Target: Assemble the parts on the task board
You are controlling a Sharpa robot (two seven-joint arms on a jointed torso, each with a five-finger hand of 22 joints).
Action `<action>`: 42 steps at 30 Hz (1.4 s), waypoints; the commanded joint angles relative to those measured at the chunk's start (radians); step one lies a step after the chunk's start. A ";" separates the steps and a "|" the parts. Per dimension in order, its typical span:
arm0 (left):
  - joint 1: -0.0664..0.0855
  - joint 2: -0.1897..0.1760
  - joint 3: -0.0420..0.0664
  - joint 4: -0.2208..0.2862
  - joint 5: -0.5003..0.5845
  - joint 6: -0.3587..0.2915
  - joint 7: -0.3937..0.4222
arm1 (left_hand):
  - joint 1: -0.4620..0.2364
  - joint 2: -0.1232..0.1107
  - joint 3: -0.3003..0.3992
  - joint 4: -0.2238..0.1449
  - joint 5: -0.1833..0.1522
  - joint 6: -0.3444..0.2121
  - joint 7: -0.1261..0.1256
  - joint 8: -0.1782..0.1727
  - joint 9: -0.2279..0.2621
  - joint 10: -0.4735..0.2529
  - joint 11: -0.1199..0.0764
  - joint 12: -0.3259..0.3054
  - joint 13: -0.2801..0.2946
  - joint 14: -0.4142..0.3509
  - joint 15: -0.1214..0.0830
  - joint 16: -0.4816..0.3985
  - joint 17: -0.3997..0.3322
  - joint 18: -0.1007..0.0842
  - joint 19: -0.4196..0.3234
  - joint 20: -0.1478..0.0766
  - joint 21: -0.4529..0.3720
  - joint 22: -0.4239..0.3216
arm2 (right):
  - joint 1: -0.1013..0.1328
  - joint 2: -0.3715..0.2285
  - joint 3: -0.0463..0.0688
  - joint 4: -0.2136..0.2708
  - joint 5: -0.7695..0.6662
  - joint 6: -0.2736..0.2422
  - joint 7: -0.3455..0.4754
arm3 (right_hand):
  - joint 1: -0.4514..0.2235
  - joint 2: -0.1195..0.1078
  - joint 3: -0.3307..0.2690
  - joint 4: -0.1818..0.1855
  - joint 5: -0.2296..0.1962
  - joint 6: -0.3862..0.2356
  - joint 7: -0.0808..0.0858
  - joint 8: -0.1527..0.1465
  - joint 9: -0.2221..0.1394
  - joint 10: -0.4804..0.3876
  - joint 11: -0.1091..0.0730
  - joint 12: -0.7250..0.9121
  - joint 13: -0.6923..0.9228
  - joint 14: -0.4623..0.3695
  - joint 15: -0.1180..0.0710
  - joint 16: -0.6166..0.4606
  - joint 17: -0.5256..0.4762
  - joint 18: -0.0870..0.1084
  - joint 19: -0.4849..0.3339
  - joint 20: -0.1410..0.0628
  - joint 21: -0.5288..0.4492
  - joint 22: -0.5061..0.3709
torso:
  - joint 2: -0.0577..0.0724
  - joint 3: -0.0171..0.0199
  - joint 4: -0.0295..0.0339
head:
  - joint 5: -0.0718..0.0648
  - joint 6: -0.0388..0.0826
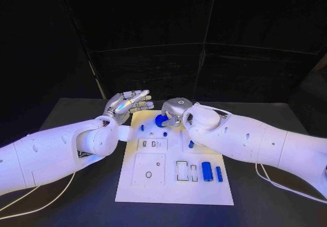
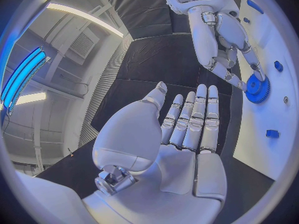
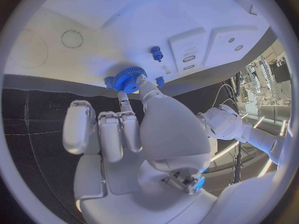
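The left robot hand (image 1: 127,105) hovers palm sideways beside the task board's (image 1: 174,189) far left corner, fingers straight, spread and empty. The right robot hand (image 1: 174,109) pinches the blue gear (image 1: 160,120) at the board's far edge on the counter (image 1: 81,208).

The left arm (image 1: 55,153) comes in from the left side and bends upward at the wrist, ending in the left hand (image 1: 127,105), which is raised with its palm open and its fingers (image 2: 194,117) stretched out straight and close together, holding nothing. The right arm (image 1: 259,142) reaches in from the right side across the middle. The right hand (image 1: 174,112) points downward, its fingertips (image 3: 127,102) pinching a blue gear (image 3: 129,78).
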 commanded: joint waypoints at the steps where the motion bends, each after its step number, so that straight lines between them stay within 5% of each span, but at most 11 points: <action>1: 0.002 0.000 0.001 0.002 -0.002 0.012 0.000 | -0.002 -0.011 0.000 -0.007 0.005 -0.007 0.054 -0.004 0.000 -0.008 0.002 -0.004 0.000 0.000 0.003 -0.004 -0.002 0.012 0.002 0.003 -0.007 -0.001 | 0.002 0.002 0.000 -0.003 0.001 0.013 0.006 | 0.000 -0.012 0.002 0.002 -0.005 -0.004 0.006 -0.008 -0.001 0.019 0.001 -0.007 0.155 0.089 -0.001 0.005 0.189 -0.020 0.004 0.000 0.004 0.000 | -0.001 -0.0002 0.0002 | 0.001 0.000; 7: 0.002 -0.001 0.001 0.002 -0.002 0.013 0.000 | -0.002 -0.011 0.000 -0.007 0.005 -0.007 0.054 -0.004 0.000 -0.008 0.002 -0.004 0.000 0.000 0.003 -0.004 -0.002 0.012 0.002 0.003 -0.007 -0.001 | 0.002 0.001 0.000 -0.012 0.009 0.010 0.003 | -0.010 -0.033 0.005 0.013 -0.053 -0.106 0.017 -0.071 -0.005 -0.009 0.011 -0.033 0.124 0.088 0.008 0.005 0.190 -0.018 -0.005 0.008 -0.003 -0.013 | -0.001 -0.0001 -0.0001 | 0.002 0.000; 12: 0.002 -0.001 0.001 0.001 -0.002 0.014 -0.001 | -0.002 -0.011 0.000 -0.007 0.005 -0.007 0.054 -0.004 0.000 -0.008 0.002 -0.004 0.000 0.000 0.003 -0.004 -0.002 0.012 0.002 0.003 -0.007 -0.001 | 0.002 -0.002 0.000 -0.015 0.024 0.021 0.008 | -0.022 -0.049 0.009 0.033 -0.069 -0.147 0.020 -0.075 -0.004 -0.018 0.014 -0.041 0.116 0.088 0.011 0.005 0.191 -0.017 -0.008 0.011 -0.005 -0.017 | -0.001 -0.0001 0.0004 | 0.002 0.000; 16: 0.002 -0.001 0.001 0.000 -0.002 0.014 -0.002 | -0.002 -0.011 0.000 -0.007 0.005 -0.007 0.054 -0.004 0.000 -0.008 0.002 -0.004 0.000 0.000 0.003 -0.004 -0.002 0.012 0.002 0.003 -0.007 -0.001 | 0.002 -0.002 0.000 -0.017 0.048 0.051 0.023 | -0.080 -0.077 -0.019 0.095 -0.095 -0.167 0.020 -0.075 -0.003 -0.022 0.015 -0.044 0.112 0.088 0.012 0.004 0.189 -0.016 -0.011 0.012 -0.008 -0.022 | -0.001 -0.0002 0.0000 | 0.002 0.000; 21: 0.003 0.000 0.001 -0.004 -0.002 0.014 -0.003 | -0.002 -0.011 0.001 -0.007 0.004 -0.007 0.054 -0.003 0.000 -0.008 0.002 -0.004 0.000 0.000 0.003 -0.004 -0.002 0.012 0.002 0.003 -0.007 -0.001 | 0.002 -0.002 0.000 -0.021 0.083 0.073 0.046 | -0.124 -0.048 -0.081 0.166 -0.090 -0.119 0.018 -0.066 0.003 -0.019 0.014 -0.041 0.117 0.088 0.011 0.003 0.190 -0.016 -0.011 0.012 -0.008 -0.022 | -0.001 0.0005 0.0008 | 0.004 -0.003; 25: 0.003 0.001 0.001 -0.006 -0.002 0.015 -0.003 | -0.002 -0.011 0.001 -0.008 0.004 -0.007 0.054 -0.004 0.000 -0.008 0.002 -0.005 0.000 0.000 0.003 -0.004 -0.002 0.012 0.002 0.003 -0.007 -0.001 | 0.003 -0.011 0.000 -0.020 0.108 0.035 0.060 | -0.112 -0.021 -0.101 0.186 -0.050 -0.101 0.016 -0.063 0.004 -0.011 0.012 -0.033 0.126 0.089 0.010 0.005 0.194 -0.017 -0.008 0.011 -0.005 -0.017 | 0.000 -0.0004 0.0025 | 0.002 -0.001; 33: 0.003 -0.007 0.001 -0.009 -0.002 0.016 -0.001 | -0.002 -0.012 0.001 -0.008 0.004 -0.007 0.054 -0.004 0.000 -0.009 0.002 -0.005 0.000 0.000 0.003 -0.005 -0.002 0.012 0.002 0.003 -0.007 -0.001 | 0.003 -0.130 0.000 0.089 0.217 -0.190 0.169 | -0.043 -0.010 -0.123 0.165 -0.002 -0.094 0.020 -0.067 0.002 -0.009 0.015 -0.033 0.129 0.089 0.012 0.005 0.196 -0.018 -0.005 0.012 -0.002 -0.012 | -0.004 0.0018 -0.0065 | 0.006 0.005; 39: 0.002 -0.014 0.000 -0.010 -0.002 0.016 0.001 | -0.002 -0.012 0.001 -0.008 0.004 -0.007 0.054 -0.004 0.000 -0.009 0.002 -0.005 0.000 0.000 0.003 -0.005 -0.002 0.012 0.002 0.003 -0.007 -0.001 | 0.004 -0.262 0.000 0.183 0.366 -0.153 0.214 | 0.030 0.000 -0.125 0.128 0.010 -0.082 0.019 -0.064 0.003 -0.028 0.014 -0.051 0.109 0.080 0.012 -0.010 0.157 -0.011 -0.027 0.014 -0.021 -0.051 | -0.010 0.0046 -0.0184 | 0.004 0.009; 42: 0.002 -0.016 0.000 -0.010 -0.002 0.017 0.002 | -0.002 -0.012 0.002 -0.009 0.004 -0.007 0.054 -0.004 0.000 -0.009 0.002 -0.005 0.000 0.000 0.003 -0.005 -0.002 0.012 0.002 0.003 -0.007 -0.001 | 0.005 -0.331 -0.001 0.222 0.439 -0.121 0.241 | 0.063 -0.001 -0.129 0.107 0.014 -0.076 0.017 -0.062 0.003 -0.033 0.012 -0.057 0.103 0.076 0.010 -0.018 0.141 -0.007 -0.038 0.013 -0.031 -0.071 | -0.013 0.0090 -0.0240 | -0.002 0.007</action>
